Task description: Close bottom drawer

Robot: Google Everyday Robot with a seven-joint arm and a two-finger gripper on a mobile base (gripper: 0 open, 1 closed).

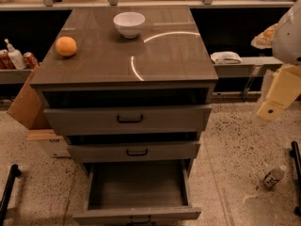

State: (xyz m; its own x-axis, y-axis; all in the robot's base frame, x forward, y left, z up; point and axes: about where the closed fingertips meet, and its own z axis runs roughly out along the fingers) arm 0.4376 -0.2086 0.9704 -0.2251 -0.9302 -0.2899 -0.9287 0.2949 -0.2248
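The bottom drawer (136, 214) of the grey-brown cabinet is pulled far out. Its deep, plain box (136, 187) is open to view and looks empty. Its slim front panel sits at the lower edge of the view, and its dark bar handle (139, 219) is partly cut off. The middle drawer (134, 151) and top drawer (127, 119) stand slightly out. My gripper (269, 108), a pale yellow piece on the white arm (289, 36), hangs in the air at the right edge. It is well to the right of the cabinet, above the floor, and touches nothing.
An orange (66, 46) and a white bowl (129, 23) sit on the cabinet top (155, 60). A cardboard box (26, 102) stands at the cabinet's left. A small bottle (273, 176) lies on the speckled floor at right. Shelves with bottles and cans (14, 56) run behind.
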